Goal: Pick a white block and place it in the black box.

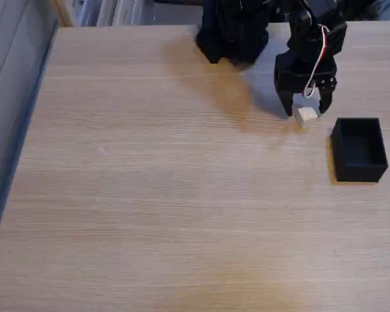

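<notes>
In the upper right of the frame, the black two-finger gripper [306,108] stood with fingers apart, straddling the small off-white cube block [307,117] just below its tips; the matte black open-topped box [359,149] lay lower right.

Black arm reaches down from top edge; hand [305,110] points downward, fingers spread apart.

Tiny off-white cube, plain sides [307,117], sits on the wood table near the top right of the fixed view. One corner points down toward us, so it looks turned a bit. Small black box, open top, thin walls [359,150], sits flat just to the right & a bit lower. Not touching, small gap between. Box looks empty inside, dark.
</notes>
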Robot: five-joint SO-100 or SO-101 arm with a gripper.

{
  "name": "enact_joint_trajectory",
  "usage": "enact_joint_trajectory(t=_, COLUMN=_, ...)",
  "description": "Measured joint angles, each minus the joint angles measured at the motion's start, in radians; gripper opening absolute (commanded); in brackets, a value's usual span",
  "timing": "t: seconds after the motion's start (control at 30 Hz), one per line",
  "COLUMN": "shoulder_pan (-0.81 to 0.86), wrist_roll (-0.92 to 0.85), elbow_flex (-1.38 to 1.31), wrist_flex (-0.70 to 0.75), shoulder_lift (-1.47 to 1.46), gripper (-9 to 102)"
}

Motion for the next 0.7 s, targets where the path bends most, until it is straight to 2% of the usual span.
enact_joint_trajectory(t=0.7, shoulder_pan=0.017, wrist_roll=0.000, elbow_flex=-0.032, wrist_flex=-0.003, shoulder_lift=-0.054, gripper=23)
